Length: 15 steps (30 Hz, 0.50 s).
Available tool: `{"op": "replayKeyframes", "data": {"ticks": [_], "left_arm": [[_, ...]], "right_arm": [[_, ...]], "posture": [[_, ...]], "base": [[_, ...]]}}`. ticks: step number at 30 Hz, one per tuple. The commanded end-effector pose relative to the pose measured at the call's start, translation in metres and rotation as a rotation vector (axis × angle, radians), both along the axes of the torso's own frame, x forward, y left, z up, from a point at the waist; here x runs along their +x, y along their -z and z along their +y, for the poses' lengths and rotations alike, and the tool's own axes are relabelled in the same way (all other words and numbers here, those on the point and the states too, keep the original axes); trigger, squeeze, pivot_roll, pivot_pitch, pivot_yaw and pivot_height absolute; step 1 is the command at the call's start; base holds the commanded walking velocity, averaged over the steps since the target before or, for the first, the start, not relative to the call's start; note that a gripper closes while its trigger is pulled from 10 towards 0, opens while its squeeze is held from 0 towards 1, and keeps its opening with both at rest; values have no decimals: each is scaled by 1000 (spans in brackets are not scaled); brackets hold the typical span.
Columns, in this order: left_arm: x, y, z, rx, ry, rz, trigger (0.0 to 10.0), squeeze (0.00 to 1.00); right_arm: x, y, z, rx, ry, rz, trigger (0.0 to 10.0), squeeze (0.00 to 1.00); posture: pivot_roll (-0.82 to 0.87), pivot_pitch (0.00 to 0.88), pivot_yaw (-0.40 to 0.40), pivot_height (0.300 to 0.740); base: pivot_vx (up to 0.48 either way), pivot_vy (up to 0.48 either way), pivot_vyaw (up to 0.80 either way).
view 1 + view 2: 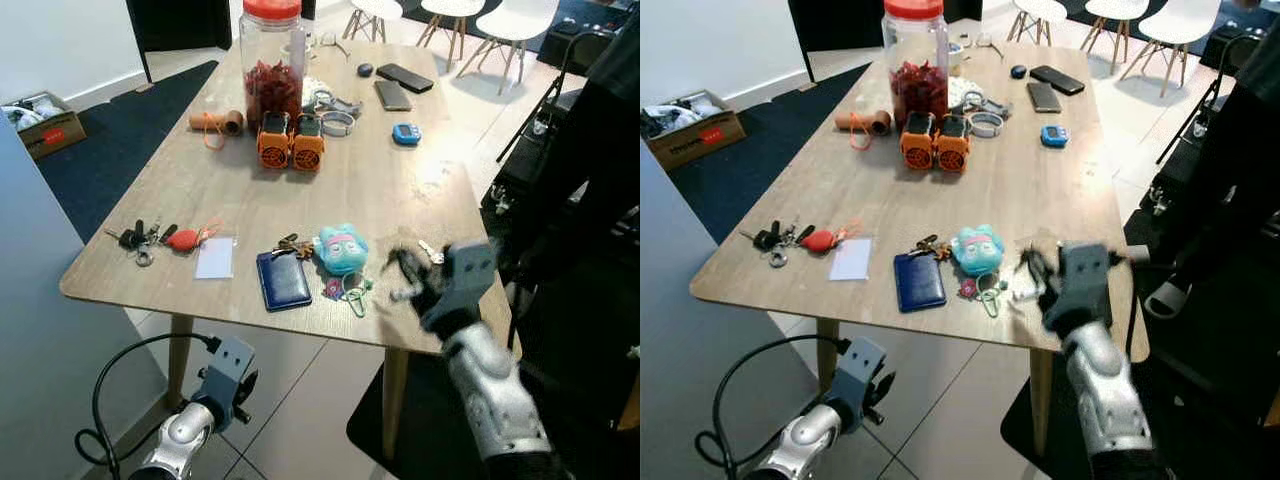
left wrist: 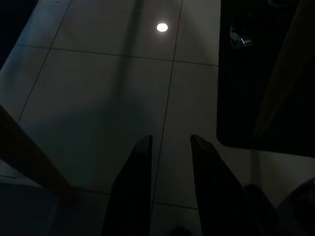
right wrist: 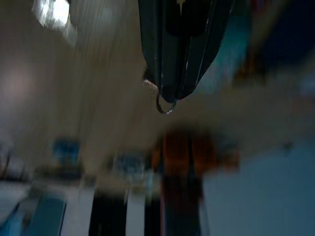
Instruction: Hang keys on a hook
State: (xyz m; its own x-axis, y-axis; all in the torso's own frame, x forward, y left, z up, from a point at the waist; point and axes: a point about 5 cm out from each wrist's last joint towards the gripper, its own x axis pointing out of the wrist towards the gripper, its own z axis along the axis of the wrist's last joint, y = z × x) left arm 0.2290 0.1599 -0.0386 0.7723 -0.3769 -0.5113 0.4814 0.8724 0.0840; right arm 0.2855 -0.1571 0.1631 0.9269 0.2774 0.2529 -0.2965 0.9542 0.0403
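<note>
My right gripper [image 1: 398, 272] hovers, blurred, over the table's front right corner, just right of a teal plush keychain with keys [image 1: 341, 249]. In the right wrist view its fingers [image 3: 179, 59] are shut, and a thin metal key ring [image 3: 165, 106] pokes out from their tips. A second bunch of keys with a red tag [image 1: 155, 239] lies near the table's front left edge. My left gripper [image 2: 170, 140] hangs below the table beside a table leg, open over the tiled floor.
On the wooden table [image 1: 380, 190] lie a blue wallet [image 1: 283, 280] and a white card [image 1: 215, 257]. Farther back are a red-lidded jar [image 1: 272, 55], two orange devices [image 1: 291, 142] and phones [image 1: 404, 78]. A dark-clothed person [image 1: 600, 150] stands at the right. White chairs [image 1: 515, 25] are behind.
</note>
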Motion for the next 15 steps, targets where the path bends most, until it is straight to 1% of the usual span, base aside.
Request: {"op": "replayKeyframes", "data": {"ticks": [1, 2, 4, 8, 9, 10, 12, 13, 14, 15], "left_arm": [[-1, -1, 1, -1, 5, -7, 10000, 0], [0, -1, 1, -2, 6, -8, 10000, 0], [0, -1, 1, -3, 7, -8, 10000, 0], [0, -1, 1, -4, 8, -9, 10000, 0], [0, -1, 1, -5, 8, -9, 10000, 0], [0, -1, 1, -5, 7, -9, 10000, 0], [0, -1, 0, -6, 7, -9, 10000, 0], [0, -1, 0, -7, 7, -9, 10000, 0], [0, -1, 0, -7, 7, -9, 10000, 0], [0, -1, 0, -7, 7, -9, 10000, 0]], "right_arm": [[-2, -1, -4, 18, 13, 6, 0, 0], [-1, -9, -5, 21, 15, -16, 0, 0], [0, -13, -6, 10, 14, -28, 0, 0], [0, -17, -9, 14, 21, -32, 0, 0], [1, -17, -13, 17, 37, -29, 0, 0], [2, -17, -18, 26, 58, -23, 0, 0], [5, -15, -42, 23, 168, -4, 0, 0], [6, -14, -57, 30, 238, 4, 0, 0], [6, -13, -67, 37, 283, 9, 0, 0], [6, -13, -67, 37, 283, 9, 0, 0]], "posture": [[64, 36, -41, 740], [64, 33, -41, 740], [64, 33, -41, 740], [66, 32, -43, 740], [66, 32, -43, 740], [67, 34, -43, 740], [70, 38, -44, 740], [71, 38, -44, 740], [71, 38, -44, 740], [71, 38, -44, 740]], "base": [[0, 0, 0], [0, 0, 0], [0, 0, 0], [0, 0, 0], [0, 0, 0], [0, 0, 0], [0, 0, 0], [0, 0, 0], [0, 0, 0], [0, 0, 0]]}}
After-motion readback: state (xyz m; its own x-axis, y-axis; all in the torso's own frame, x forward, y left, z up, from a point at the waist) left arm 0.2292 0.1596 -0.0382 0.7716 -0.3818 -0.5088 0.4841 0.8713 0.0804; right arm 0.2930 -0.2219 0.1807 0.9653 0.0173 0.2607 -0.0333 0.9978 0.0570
